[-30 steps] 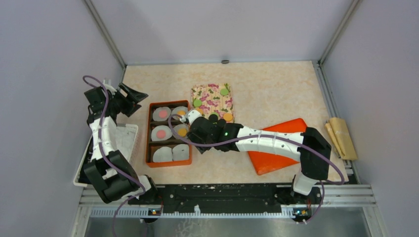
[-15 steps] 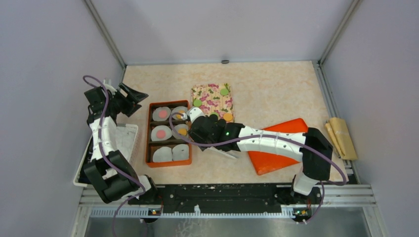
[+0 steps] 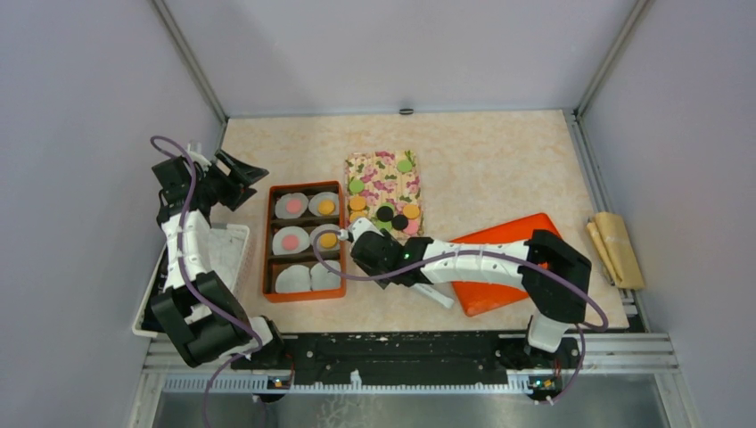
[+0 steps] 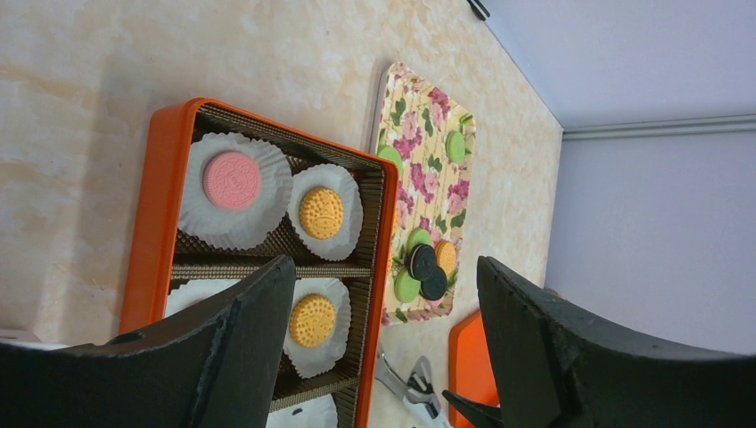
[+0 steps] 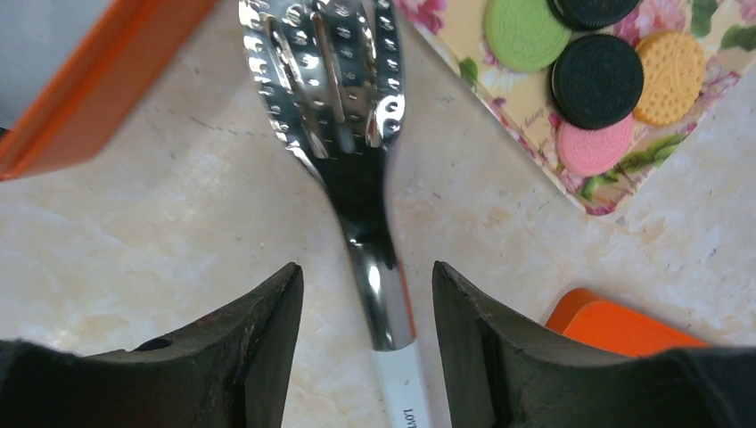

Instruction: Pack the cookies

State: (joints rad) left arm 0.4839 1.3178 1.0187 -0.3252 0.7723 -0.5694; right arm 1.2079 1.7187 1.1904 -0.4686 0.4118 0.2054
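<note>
The cookies are small round discs. Two pink (image 3: 294,205) and two orange (image 3: 326,207) ones sit in white liners in the orange box (image 3: 267,245). More green, orange, black and pink cookies (image 3: 392,217) lie on the floral tray (image 3: 385,178), also in the right wrist view (image 5: 595,80). My right gripper (image 3: 373,252) is low over the table right of the box. It is open (image 5: 365,272) astride the metal spatula (image 5: 334,98), which lies on the table untouched. My left gripper (image 3: 242,169) is open (image 4: 385,267) and empty, raised left of the box.
The orange lid (image 3: 499,267) lies under my right arm. A white basket (image 3: 223,254) stands at the left edge. Brown paper pieces (image 3: 617,245) lie at the far right. Two empty liners (image 3: 308,278) fill the box's near compartment.
My right gripper has drawn back from the box toward the near side and come down. The spatula now lies on the table between its open fingers. The left arm has not moved.
</note>
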